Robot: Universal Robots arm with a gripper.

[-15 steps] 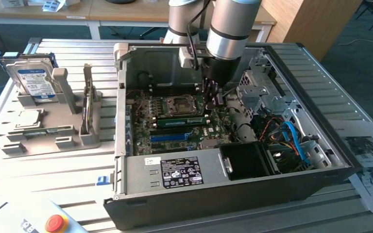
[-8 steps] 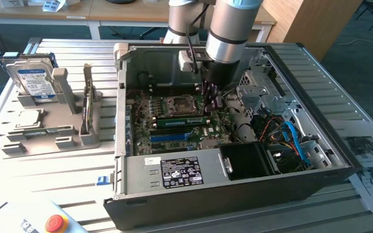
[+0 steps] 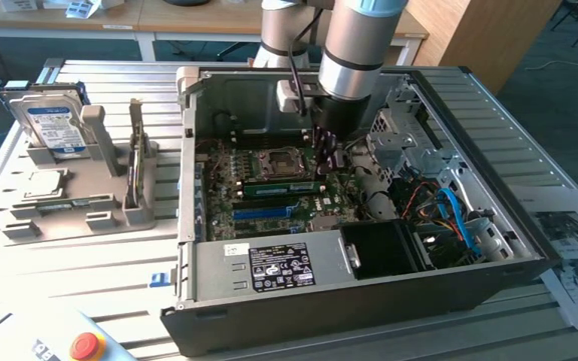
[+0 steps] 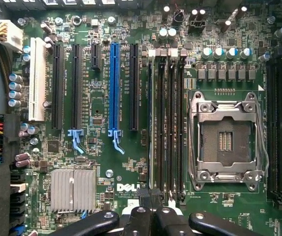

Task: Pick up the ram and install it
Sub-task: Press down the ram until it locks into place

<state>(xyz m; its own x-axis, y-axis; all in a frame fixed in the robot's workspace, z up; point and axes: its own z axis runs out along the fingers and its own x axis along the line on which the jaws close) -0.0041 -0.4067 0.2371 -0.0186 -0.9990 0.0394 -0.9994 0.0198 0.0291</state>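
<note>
**Operator:** Where is the ram, and why is the arm so deep in the case?

**Spotter:** In your exterior view, the ram (image 3: 279, 188) stands on edge, green, in a memory slot. It is at six o'clock from the processor socket (image 3: 272, 160), inside the open computer case (image 3: 369, 289). The pincer (image 3: 327, 154) hangs just beside the stick's end, at about one o'clock from it. I judge the arm stands straight down there because a stick only seats when it is pushed squarely into its slot.

**Operator:** Is the pincer holding it?

**Spotter:** The fingers (image 4: 137, 219) are pressed together. You can't call it a grip: nothing shows between them in the wrist view. Whether the tips touch the stick is hard to judge in the exterior view.

**Operator:** What else can't I trust?

**Spotter:** You can't tell whether the slot latches have clicked home, as they are too small to read. In the wrist view, one memory slot (image 4: 153, 123) looks paler than its neighbours. That may be the stick seen edge-on, but I can't confirm it.

**Operator:** And the parts on the worktop?

**Spotter:** At nine o'clock from the case sits the grey holder (image 3: 88, 218). It keeps parts upright so they can be pinched from above. The hard drive (image 3: 53, 124) stands in it, and a thin board (image 3: 135, 150) stands on edge beside that. What that board is stays unclear.
</note>
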